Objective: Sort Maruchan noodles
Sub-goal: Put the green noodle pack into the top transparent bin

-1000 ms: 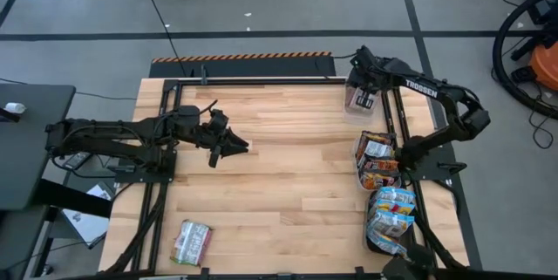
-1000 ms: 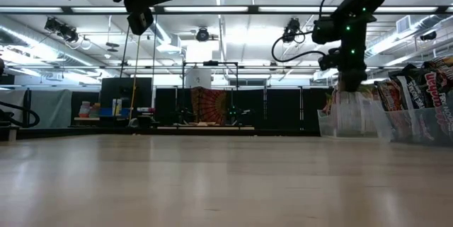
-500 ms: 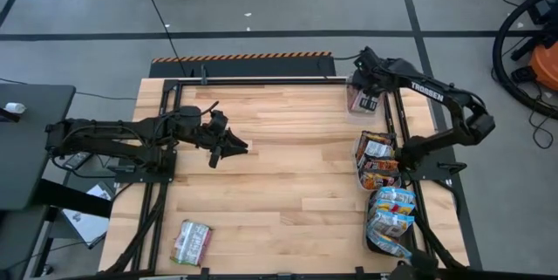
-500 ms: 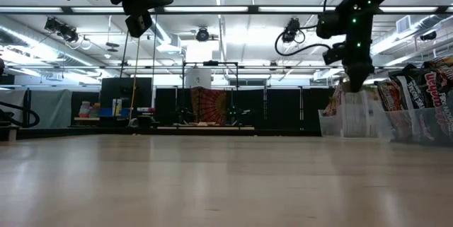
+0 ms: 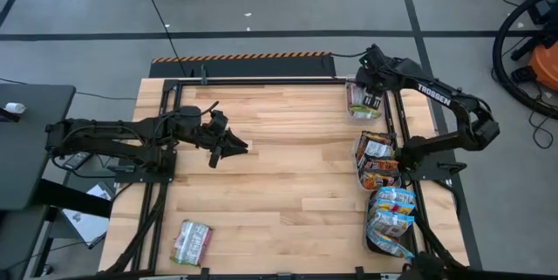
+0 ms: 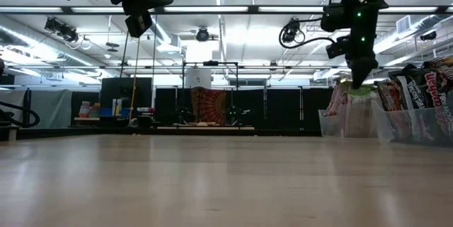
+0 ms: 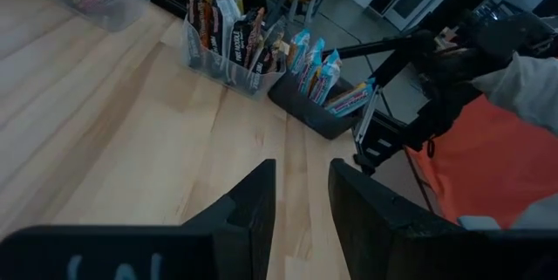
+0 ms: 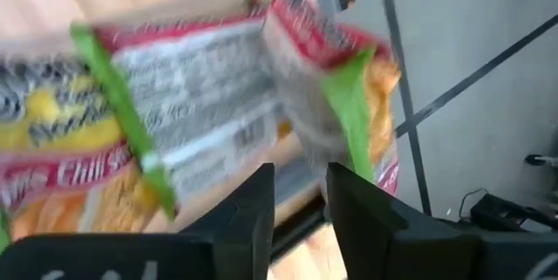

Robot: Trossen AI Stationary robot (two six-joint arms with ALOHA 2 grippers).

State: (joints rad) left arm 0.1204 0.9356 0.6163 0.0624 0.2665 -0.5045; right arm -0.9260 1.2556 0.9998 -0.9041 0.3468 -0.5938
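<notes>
One packet [image 5: 192, 242] is left loose on the table, and from above we see it near the front edge at about 7 o'clock. Its long axis runs roughly from front to back, tilted a little. Our left claw [image 5: 240, 146] hangs over the left middle of the table, so the packet lies toward 7 o'clock from it, well apart. Our right claw [image 5: 370, 99] sits over the far tray [image 5: 349, 105] at 1 o'clock, which holds green-edged packets. We judge the left arm much the nearer for the pick. Two more trays, one of brown packets [image 5: 377, 160] and one of blue packets [image 5: 391, 219], line the right edge.

Across the table at its own level, we see the right claw [image 6: 361, 78] just above the green packets [image 6: 352, 103] standing in their tray, and the left arm high up; the loose packet does not show.

From the left wrist, our fingers [image 7: 261, 201] stand a little apart with nothing between them, and they point toward the trays.

From the right wrist, the fingers [image 8: 257, 206] are likewise parted and empty, with green packets [image 8: 174, 132] right beneath
</notes>
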